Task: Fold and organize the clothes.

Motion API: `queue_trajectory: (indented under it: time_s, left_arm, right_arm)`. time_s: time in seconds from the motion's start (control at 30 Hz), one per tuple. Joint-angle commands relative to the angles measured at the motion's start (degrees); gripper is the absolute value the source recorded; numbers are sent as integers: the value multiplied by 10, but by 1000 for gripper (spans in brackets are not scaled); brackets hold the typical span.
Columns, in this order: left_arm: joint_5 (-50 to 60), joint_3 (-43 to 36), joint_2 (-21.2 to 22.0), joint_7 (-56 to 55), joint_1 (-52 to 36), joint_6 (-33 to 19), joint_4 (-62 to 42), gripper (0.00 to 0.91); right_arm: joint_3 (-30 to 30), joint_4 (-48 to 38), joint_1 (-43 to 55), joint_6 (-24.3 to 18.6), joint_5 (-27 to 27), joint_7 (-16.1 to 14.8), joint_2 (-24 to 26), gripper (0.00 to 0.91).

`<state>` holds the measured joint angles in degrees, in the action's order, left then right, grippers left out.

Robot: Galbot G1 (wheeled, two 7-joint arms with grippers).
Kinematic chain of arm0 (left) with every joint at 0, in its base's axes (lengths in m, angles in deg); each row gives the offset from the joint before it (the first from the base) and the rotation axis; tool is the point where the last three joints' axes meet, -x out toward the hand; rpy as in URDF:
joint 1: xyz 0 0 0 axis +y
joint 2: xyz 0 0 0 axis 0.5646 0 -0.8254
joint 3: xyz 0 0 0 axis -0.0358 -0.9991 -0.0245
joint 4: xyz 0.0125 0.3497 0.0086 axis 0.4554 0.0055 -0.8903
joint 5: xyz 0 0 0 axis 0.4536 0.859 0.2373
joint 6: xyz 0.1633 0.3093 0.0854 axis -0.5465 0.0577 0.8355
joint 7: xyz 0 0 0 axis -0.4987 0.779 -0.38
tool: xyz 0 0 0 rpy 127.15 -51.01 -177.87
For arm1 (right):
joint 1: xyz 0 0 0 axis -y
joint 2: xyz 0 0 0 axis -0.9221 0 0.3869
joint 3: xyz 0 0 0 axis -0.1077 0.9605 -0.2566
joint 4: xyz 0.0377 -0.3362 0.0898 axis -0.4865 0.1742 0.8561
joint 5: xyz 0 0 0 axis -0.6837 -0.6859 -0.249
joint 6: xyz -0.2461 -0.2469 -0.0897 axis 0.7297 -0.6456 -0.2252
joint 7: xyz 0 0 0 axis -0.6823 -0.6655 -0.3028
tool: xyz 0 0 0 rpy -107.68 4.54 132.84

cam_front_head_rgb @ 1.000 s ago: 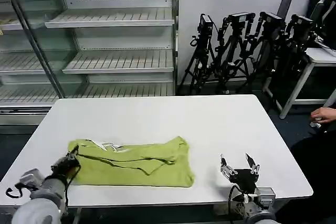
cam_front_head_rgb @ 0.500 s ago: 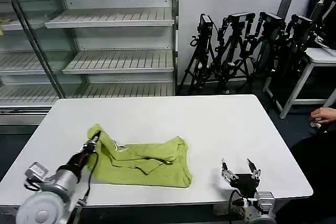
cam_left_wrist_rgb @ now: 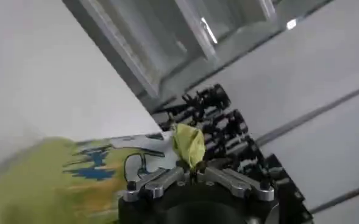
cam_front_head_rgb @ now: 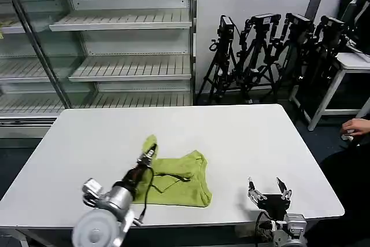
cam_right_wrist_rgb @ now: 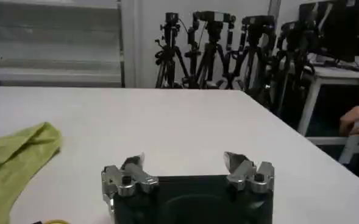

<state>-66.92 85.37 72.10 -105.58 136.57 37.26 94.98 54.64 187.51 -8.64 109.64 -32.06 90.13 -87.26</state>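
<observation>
The left gripper (cam_front_head_rgb: 151, 153) hangs over the T-shirt (cam_front_head_rgb: 179, 180), above its left half, with its fingers pressed together on a bunched fold of the lime fabric; the left wrist view shows that pinched tuft (cam_left_wrist_rgb: 189, 145) standing up between them. The shirt lies on the white counter (cam_front_head_rgb: 231, 137), toward the near edge and a little left of centre, its long axis running left to right. The lifted end rises from the shirt's left side, while the right portion lies flat. From the pinch, the rest of the garment stretches away to the right, so carrying the held end that way would lay it over the flat half. The right gripper (cam_front_head_rgb: 268, 192) sits at the near edge, well apart to the right of the shirt, fingers spread and holding nothing. The left arm is plainly the nearer one.
</observation>
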Motion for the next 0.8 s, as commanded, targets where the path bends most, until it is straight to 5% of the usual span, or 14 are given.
queue_trajectory:
  time_s: [0.03, 0.2, 0.27, 0.3, 0.33, 0.8]
  left_arm:
    - [108, -107, 32, 0, -28, -5, -48, 71]
    - [130, -121, 44, -6, -54, -7, -79, 101]
    - [129, -125, 46, -5, -58, -11, -85, 252]
    - [129, -127, 47, -5, -60, -12, -89, 504]
    - [129, -127, 48, -4, -63, -11, -90, 907]
    - [96, -100, 29, 16, -28, -6, 12, 907]
  right_arm:
    - [-2, 0, -2, 0, -1, 0, -3, 907]
    - [2, -4, -2, -2, -6, 0, -9, 907]
    - [3, -3, -4, -3, -8, 0, -10, 907]
    - [3, -2, -5, -2, -9, 0, -10, 907]
    - [3, -1, -6, -3, -10, 0, -11, 907]
    - [1, 2, -3, -5, -9, -2, -7, 907]
